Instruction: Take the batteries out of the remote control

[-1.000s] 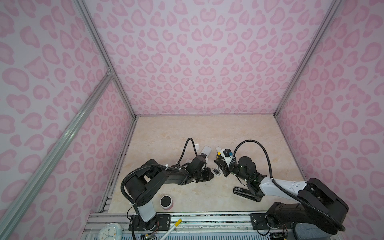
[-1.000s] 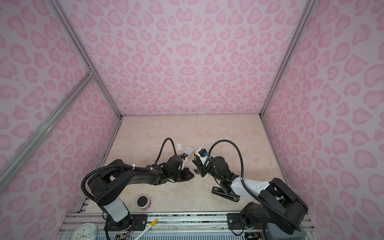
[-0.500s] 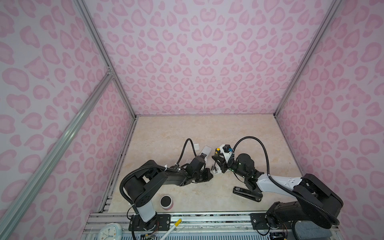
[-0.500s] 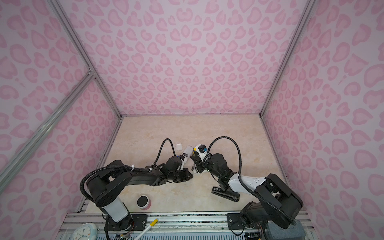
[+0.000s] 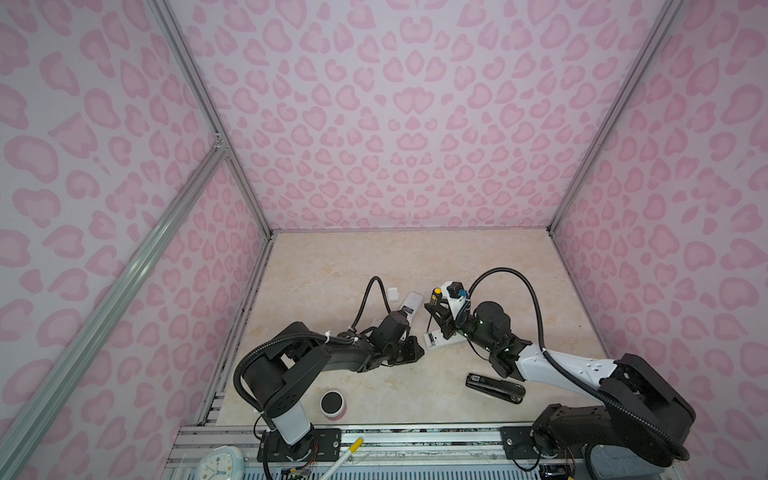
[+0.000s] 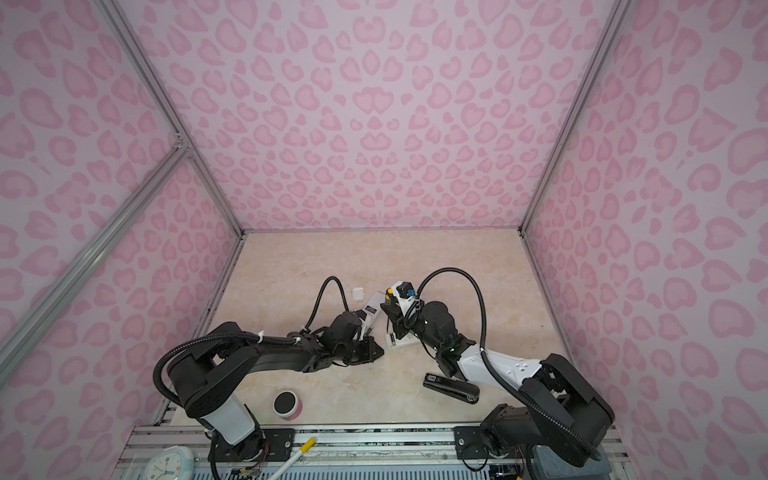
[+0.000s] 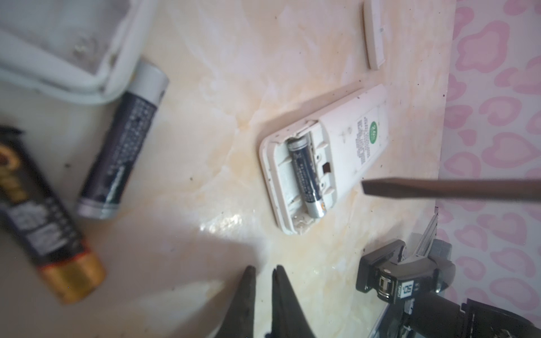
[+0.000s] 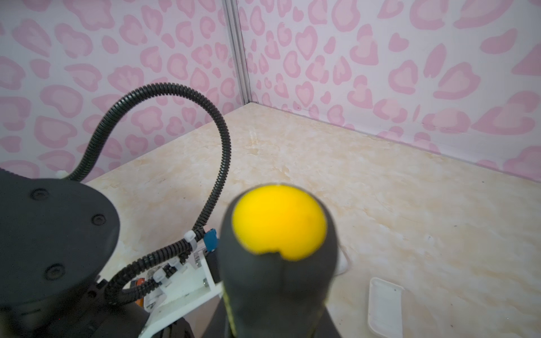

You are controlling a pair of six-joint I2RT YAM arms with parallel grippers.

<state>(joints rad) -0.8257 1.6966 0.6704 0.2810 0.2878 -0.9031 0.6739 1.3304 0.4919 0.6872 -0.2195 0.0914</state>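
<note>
Pink heart-patterned walls close in a beige marbled tabletop (image 5: 374,266), and both arms reach toward its middle.

In the left wrist view a white remote (image 7: 345,140) lies back-up with its battery bay uncovered. One battery (image 7: 304,175) sits in the slot nearer the remote's middle, and the slot beside it is empty. Two more lie loose on the tabletop, well apart from that remote. They are a silver-ended battery (image 7: 123,146) and a black-and-gold battery (image 7: 44,222), close to each other. The silver-ended one has its far end at the edge of a second remote (image 7: 58,44), which is blurred. A white cover (image 7: 374,32) lies on the tabletop beyond the open remote.

The left gripper (image 7: 263,289) is low over the tabletop. Its jaws are nearly together, with a narrow gap and nothing between them.

The right gripper (image 5: 436,309) is clamped on the black handle of a screwdriver (image 8: 278,228) with a yellow cap. The flat tip sits near the open remote's side. Whether it touches cannot be told.

A black stapler (image 5: 494,383) lies by the right arm.
</note>
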